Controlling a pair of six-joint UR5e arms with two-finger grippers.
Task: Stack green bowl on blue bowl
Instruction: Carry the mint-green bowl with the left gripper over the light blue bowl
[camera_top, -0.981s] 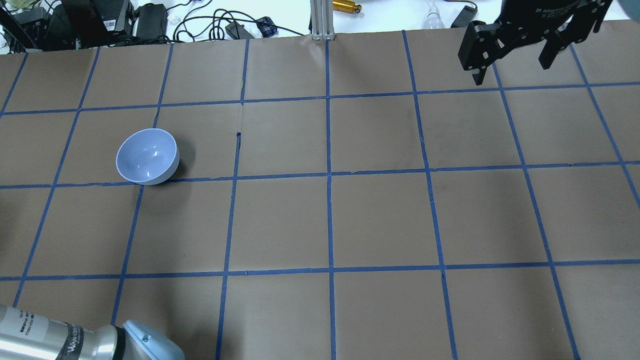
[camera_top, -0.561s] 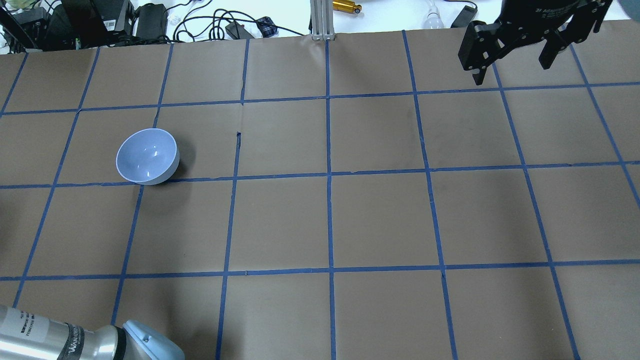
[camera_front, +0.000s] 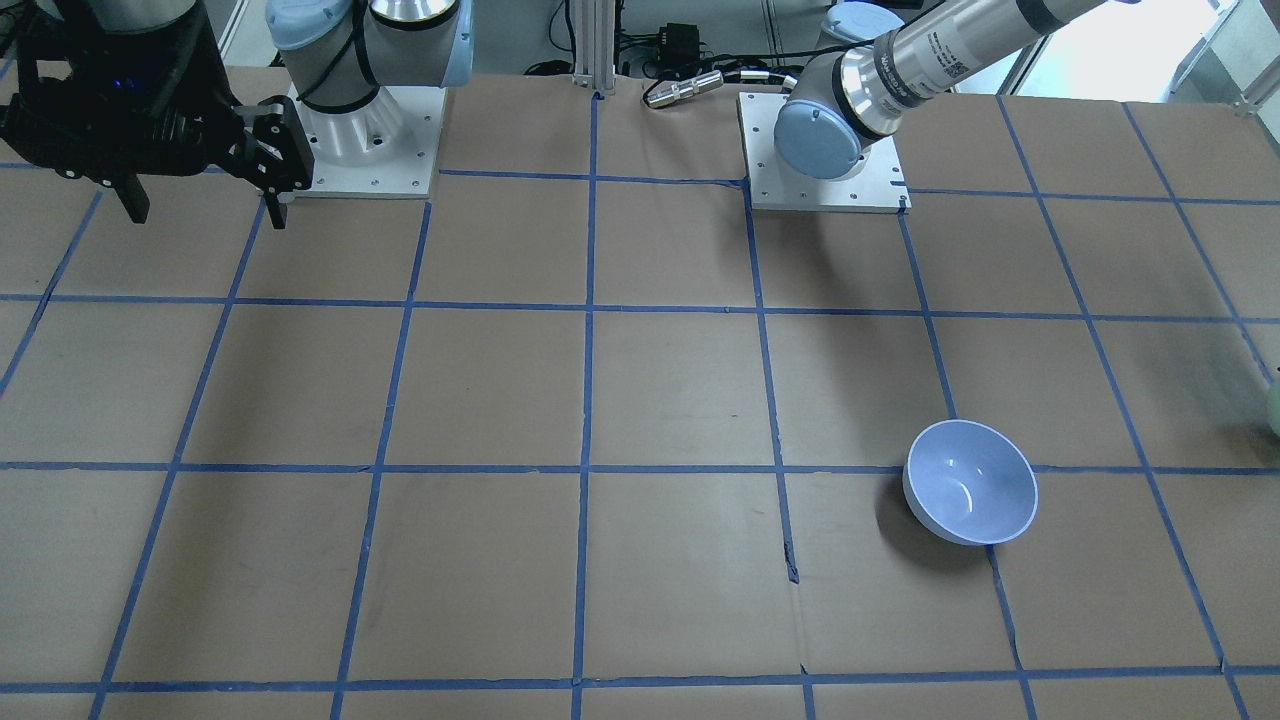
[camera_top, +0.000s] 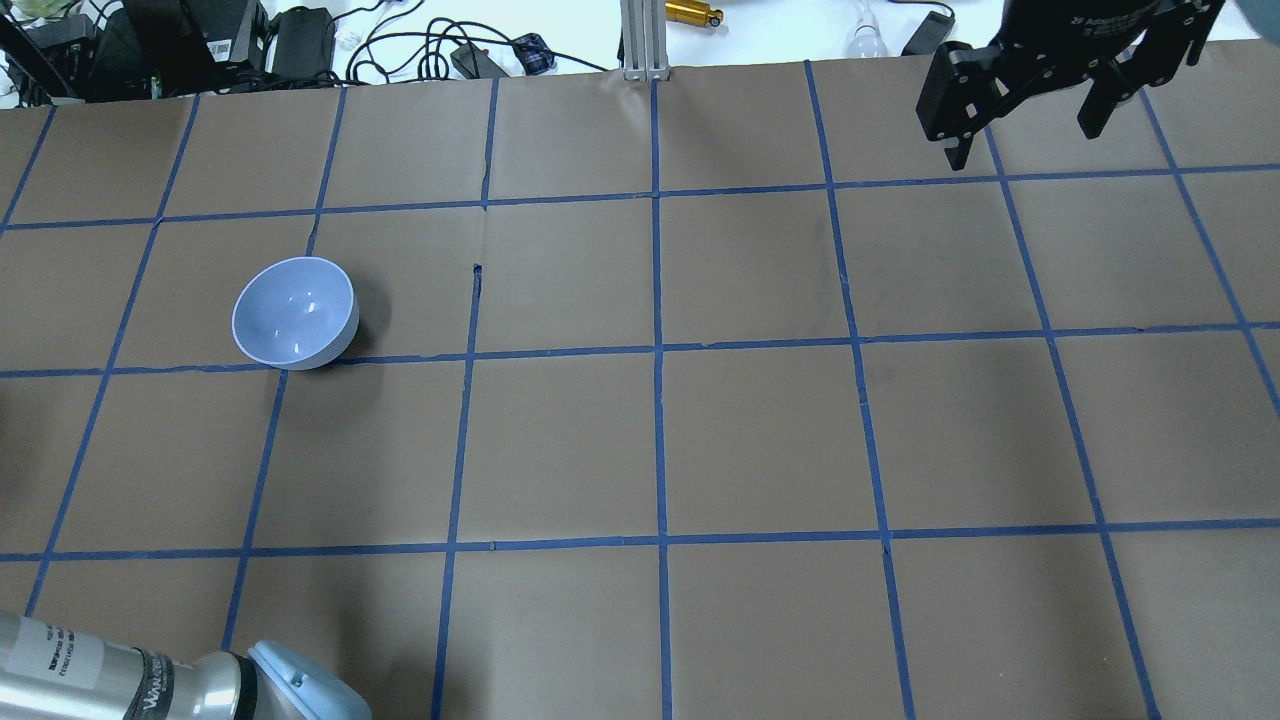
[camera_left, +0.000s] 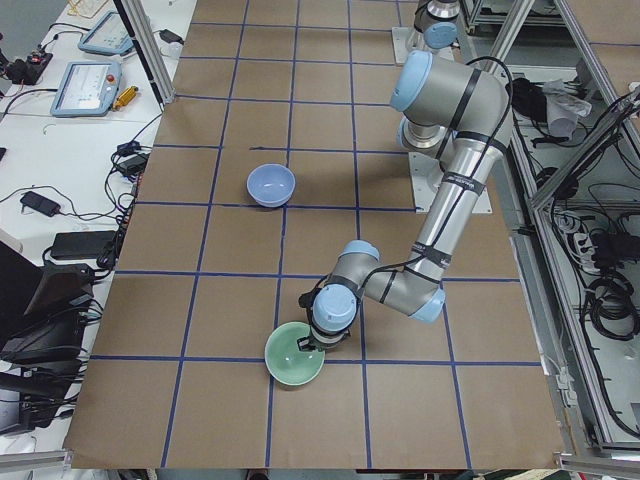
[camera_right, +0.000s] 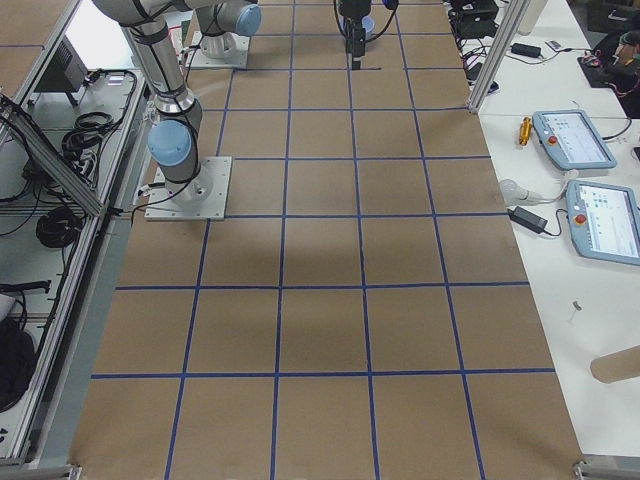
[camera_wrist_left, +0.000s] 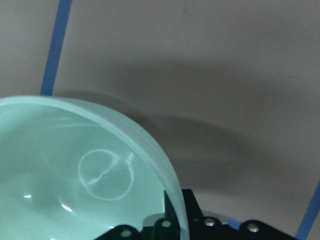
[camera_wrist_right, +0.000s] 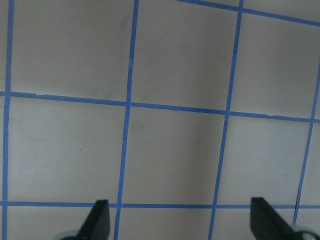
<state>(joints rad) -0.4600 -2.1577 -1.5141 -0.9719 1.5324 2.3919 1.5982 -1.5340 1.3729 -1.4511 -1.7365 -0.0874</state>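
Observation:
The green bowl (camera_left: 292, 356) is near the table's left end. It fills the lower left of the left wrist view (camera_wrist_left: 75, 170), and only a sliver shows in the front-facing view (camera_front: 1275, 410). My left gripper (camera_left: 312, 343) is at its rim, with one finger inside and one outside (camera_wrist_left: 175, 225), shut on the rim. The blue bowl (camera_top: 295, 312) stands upright and empty on the brown table (camera_front: 970, 482), well apart from the green bowl (camera_left: 271, 184). My right gripper (camera_top: 1025, 135) hangs open and empty over the far right corner (camera_front: 205, 212) (camera_wrist_right: 182, 222).
The left arm's elbow (camera_top: 300, 690) juts in at the overhead view's bottom left. Cables and electronics (camera_top: 200, 40) and an aluminium post (camera_top: 640, 40) line the far edge. The two arm bases (camera_front: 360, 140) (camera_front: 825, 150) stand on the robot's side.
The left arm's elbow has shifted very slightly to the right. The blue bowl and the right gripper have not moved.

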